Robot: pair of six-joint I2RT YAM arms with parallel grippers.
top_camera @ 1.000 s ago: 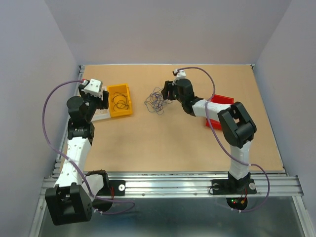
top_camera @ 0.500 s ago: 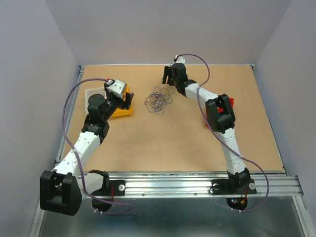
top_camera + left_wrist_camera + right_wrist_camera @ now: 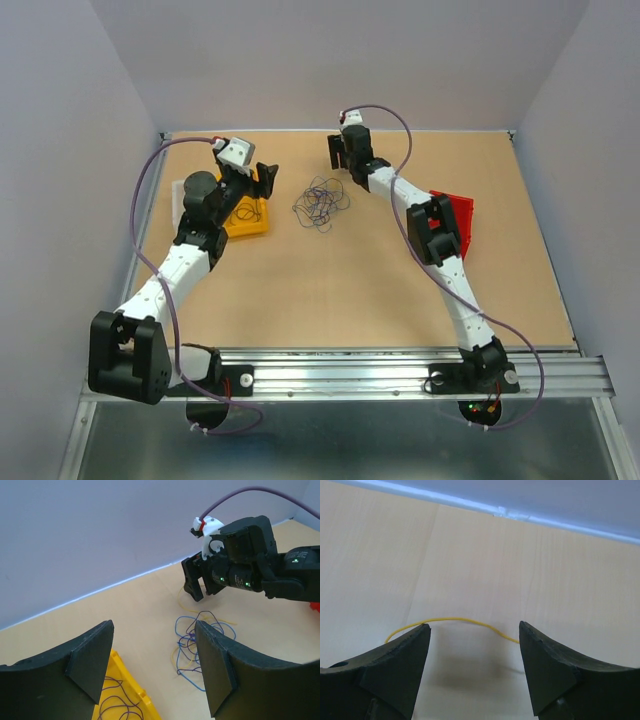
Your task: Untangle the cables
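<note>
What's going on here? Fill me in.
A robot's two grippers are working at a tangle of thin cables on the table. Both are open and hold nothing: the right gripper hovers just beyond the tangle, near one yellow strand, and the left gripper is over the yellow bin, which has a few wires in it. The tangle is not yet undone.

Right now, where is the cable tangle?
Top view: cable tangle lies centrally on the table, right of the yellow bin, just nearer than the right gripper.
</note>
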